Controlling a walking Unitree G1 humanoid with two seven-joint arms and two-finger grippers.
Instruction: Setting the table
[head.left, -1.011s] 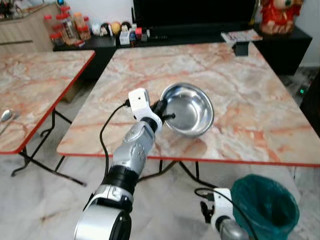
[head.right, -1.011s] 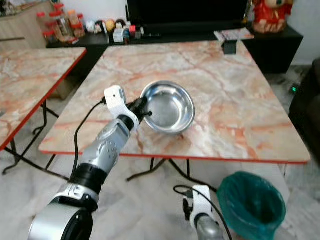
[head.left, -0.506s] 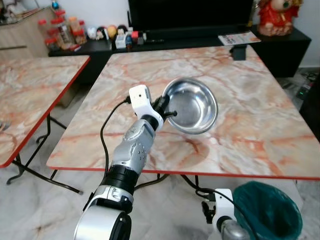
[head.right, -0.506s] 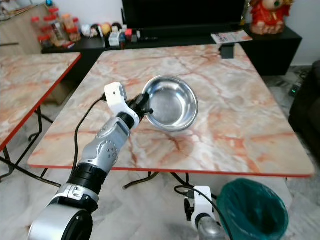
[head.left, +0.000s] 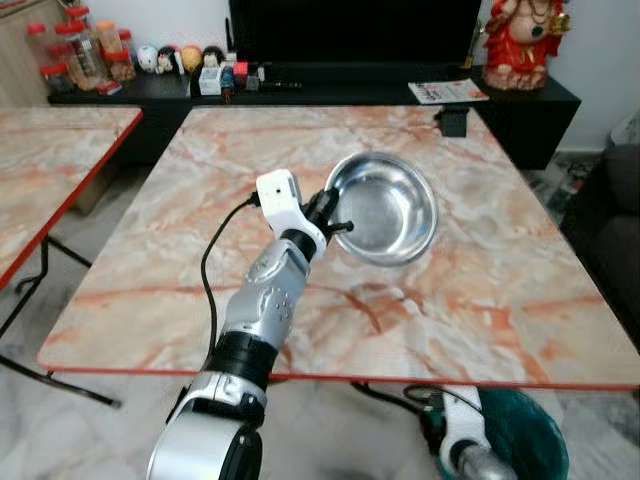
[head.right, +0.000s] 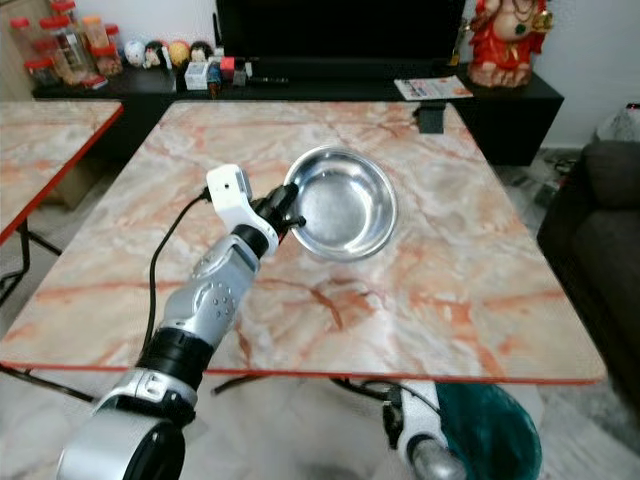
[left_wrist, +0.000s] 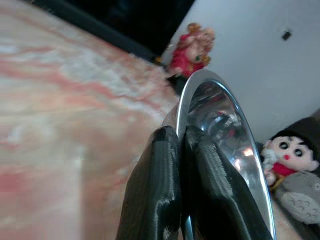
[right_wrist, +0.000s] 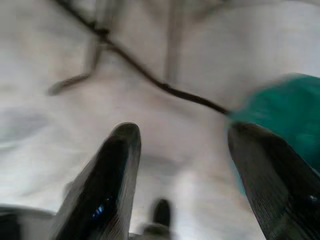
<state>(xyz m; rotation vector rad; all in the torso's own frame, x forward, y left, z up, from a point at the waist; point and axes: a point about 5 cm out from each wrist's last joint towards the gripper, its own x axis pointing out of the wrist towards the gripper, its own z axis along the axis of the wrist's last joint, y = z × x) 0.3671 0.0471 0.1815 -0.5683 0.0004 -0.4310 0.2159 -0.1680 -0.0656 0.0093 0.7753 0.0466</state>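
Carrying a steel bowl (head.left: 385, 207) by its rim, the left gripper (head.left: 330, 222) is seen near the centre of the frame, its two fingers (left_wrist: 159, 190) pinched tight on the thin metal edge. Since a second ago the marble table (head.left: 520, 300) has grown larger and slid down the frame, and the red-edged second table (head.left: 50, 170) has shifted off to the left; the camera has been brought closer, so the robot is judged to have stepped up to the table. The bowl is held tilted and raised, not yet set down. This suggests the placing step is near.

The right gripper (right_wrist: 182, 150) hangs low with its fingers spread apart, above pale floor beside a green bin (head.right: 490, 440). A small dark object (head.left: 452, 122) and a magazine (head.left: 447, 91) lie toward the upper right, well apart from the bowl. The tabletop under the bowl is bare, so nothing is judged to block a set-down.
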